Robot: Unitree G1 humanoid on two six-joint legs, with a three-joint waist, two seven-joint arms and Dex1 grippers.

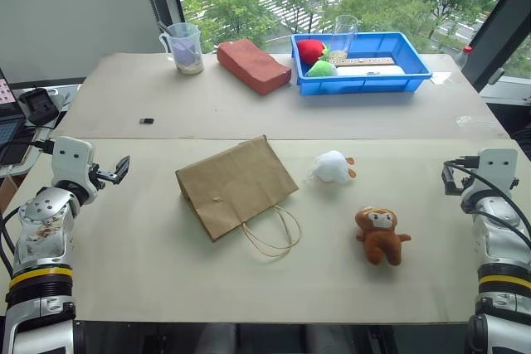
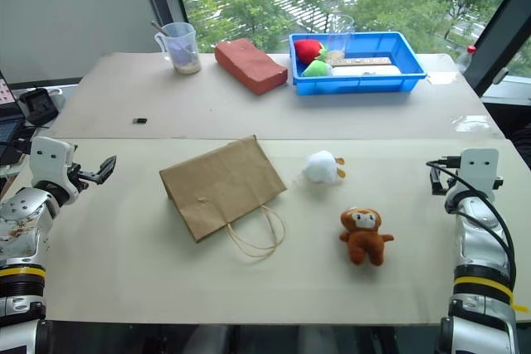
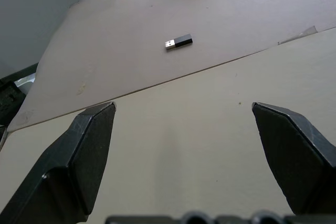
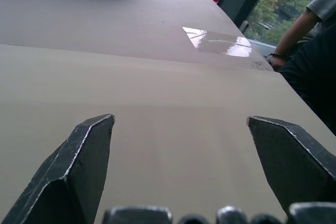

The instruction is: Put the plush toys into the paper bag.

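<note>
Lying flat mid-frame, the brown kraft paper bag (image 1: 235, 184) waits; white fluffy plush (image 1: 333, 167) and brown monkey plush (image 1: 381, 235) sit right-of-centre, nearer the empty, wide-open right hand (image 4: 181, 169); left hand (image 3: 184, 156) equally open.

The left gripper (image 3: 184, 129) is seen with its two black fingers (image 3: 79, 156) spread wide apart above the pale table (image 3: 178, 145). Farther off, beyond a seam in the surface, a small black USB stick (image 3: 178, 41) is lain flat.
</note>
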